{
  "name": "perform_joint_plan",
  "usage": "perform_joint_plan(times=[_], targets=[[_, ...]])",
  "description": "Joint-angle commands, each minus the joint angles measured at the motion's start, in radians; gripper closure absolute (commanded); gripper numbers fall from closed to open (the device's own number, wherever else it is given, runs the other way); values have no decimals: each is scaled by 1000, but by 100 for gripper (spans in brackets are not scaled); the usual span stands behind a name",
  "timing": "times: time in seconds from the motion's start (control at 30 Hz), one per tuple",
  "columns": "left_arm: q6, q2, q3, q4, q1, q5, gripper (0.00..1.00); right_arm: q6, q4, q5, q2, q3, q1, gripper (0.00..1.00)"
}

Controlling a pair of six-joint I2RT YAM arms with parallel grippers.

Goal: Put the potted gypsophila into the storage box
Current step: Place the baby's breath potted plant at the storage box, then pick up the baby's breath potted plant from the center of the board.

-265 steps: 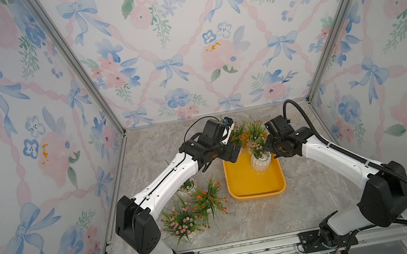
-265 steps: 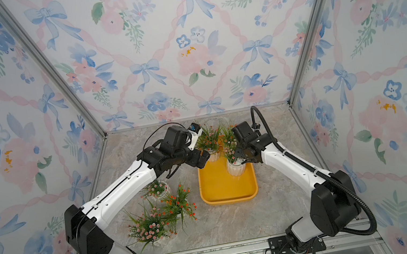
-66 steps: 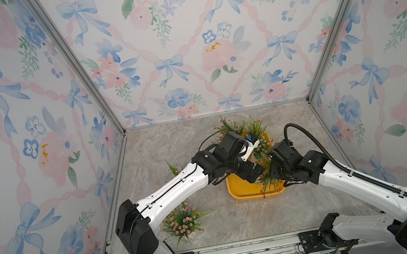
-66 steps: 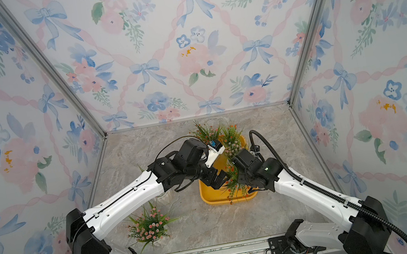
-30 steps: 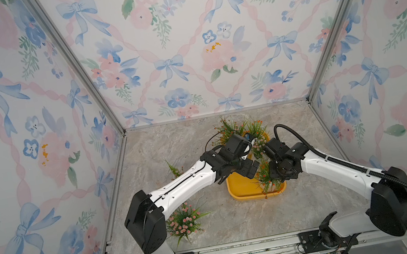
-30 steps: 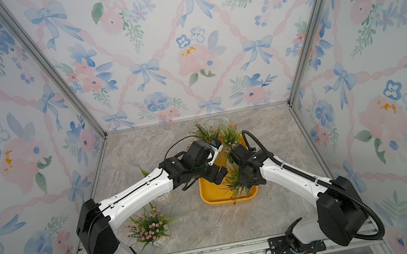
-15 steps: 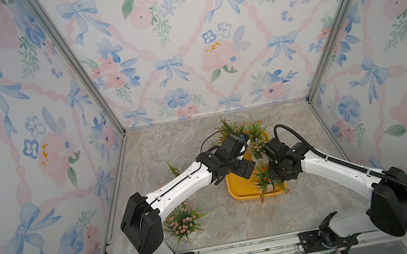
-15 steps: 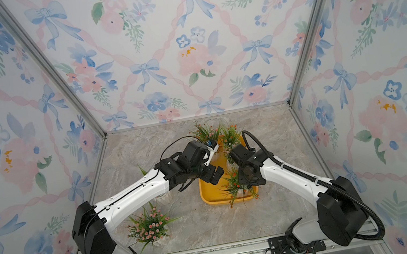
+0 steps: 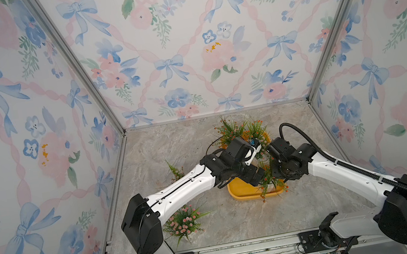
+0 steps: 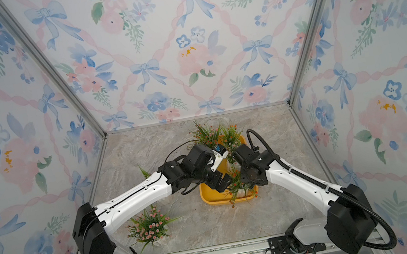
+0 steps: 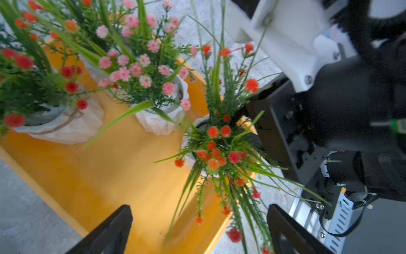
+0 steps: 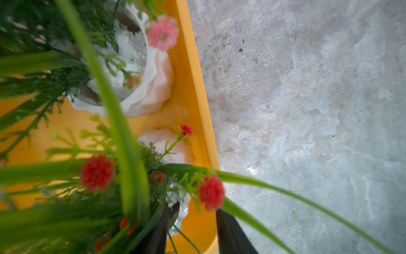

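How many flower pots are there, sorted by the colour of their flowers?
Pink flowers: 2, the boxed pink pot in the storage box and the loose pink pot on the table.
Red or orange flowers: 3, all in the box.
Only leaves showing: 1, the leafy plant behind the left arm.
Total: 6
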Motion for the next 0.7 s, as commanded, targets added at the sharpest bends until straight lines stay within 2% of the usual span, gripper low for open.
perform_joint_plan(times=[0.0,0.1,0.17,0.23,0.4,0.67], targets=[[19,-18,23,5,-9,20,2,17,-29,56,-40,-18,8,53],[20,-31,15,3,-17,19,2,36,-34,92,-81,-28,10,51],[17,-46,10,4,-22,18,2,58,-39,112,-111,-29,10,42],[5,-70,-1,5,-25,-2,2,72,-33,126,-143,-32,14,38],[-28,-150,-54,5,-25,-97,2,106,-57,212,-212,-9,56,23],[-102,-343,-191,3,-21,-250,2,140,-46,328,-231,75,181,13]])
